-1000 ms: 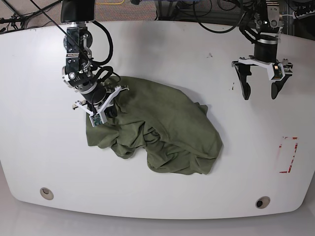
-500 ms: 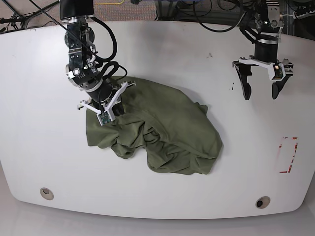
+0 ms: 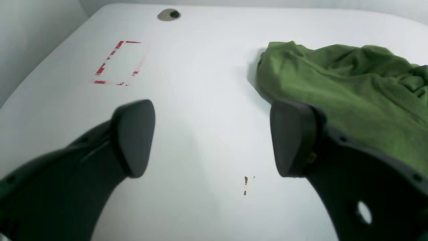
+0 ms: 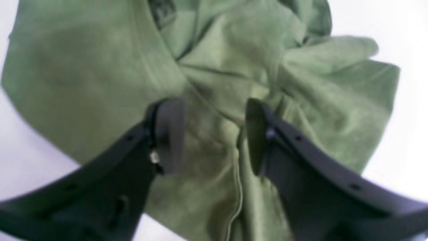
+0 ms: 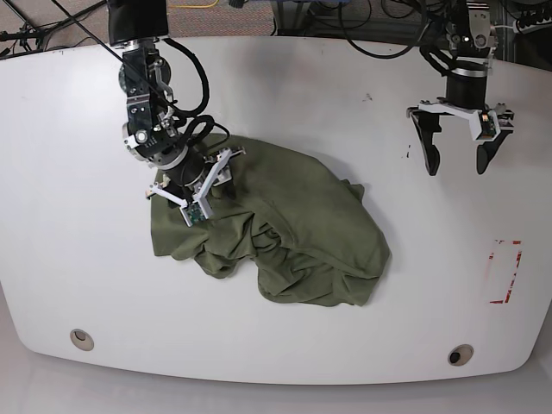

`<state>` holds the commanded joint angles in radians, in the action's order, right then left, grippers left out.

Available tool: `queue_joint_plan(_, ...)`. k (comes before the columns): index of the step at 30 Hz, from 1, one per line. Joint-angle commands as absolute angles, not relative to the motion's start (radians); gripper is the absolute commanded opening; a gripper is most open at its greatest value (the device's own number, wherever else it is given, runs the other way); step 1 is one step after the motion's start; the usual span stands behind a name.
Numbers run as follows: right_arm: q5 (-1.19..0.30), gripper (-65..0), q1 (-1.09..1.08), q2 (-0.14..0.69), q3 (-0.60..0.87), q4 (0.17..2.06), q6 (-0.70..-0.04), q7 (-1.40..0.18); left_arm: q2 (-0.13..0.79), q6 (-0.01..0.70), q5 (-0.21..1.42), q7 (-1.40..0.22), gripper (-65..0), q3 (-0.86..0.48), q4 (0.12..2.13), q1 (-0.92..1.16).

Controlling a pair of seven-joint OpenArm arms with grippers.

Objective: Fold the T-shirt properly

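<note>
Currently unfolded: T-shirt (image 5: 276,228), olive green, lies crumpled in a heap mid-table (image 5: 78,155), no fold begun, flattening still due; right gripper (image 4: 214,134) over the T-shirt's upper-left part, fingers parted, holding nothing; left gripper (image 5: 457,151) well right of the T-shirt, fingers wide, empty
</note>
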<state>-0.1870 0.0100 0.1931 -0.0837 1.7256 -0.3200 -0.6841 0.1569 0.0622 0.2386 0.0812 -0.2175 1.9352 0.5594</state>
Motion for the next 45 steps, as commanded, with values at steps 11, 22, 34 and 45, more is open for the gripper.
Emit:
queue_joint_plan(11,-0.190,-31.5,-0.044,0.161,-0.094,1.632,-0.321,-0.628,0.157,0.060,0.236,0.091,-13.9,-0.218,1.936,0.566)
queue_joint_plan(22,-0.187,-30.5,-0.111,0.153,-0.083,1.502,-0.319,-0.594,0.157,0.061,0.237,0.093,-14.0,-0.220,1.936,0.567)
queue_joint_plan(34,-0.193,-28.1,-0.088,0.156,-0.094,1.513,-0.326,-0.605,0.159,0.058,0.235,0.101,-14.1,-0.219,1.932,0.569)
queue_joint_plan(45,-0.208,-20.3,-0.011,0.165,-0.083,1.616,-0.326,-0.609,0.162,0.059,0.234,0.107,-14.1,-0.224,1.935,0.569)
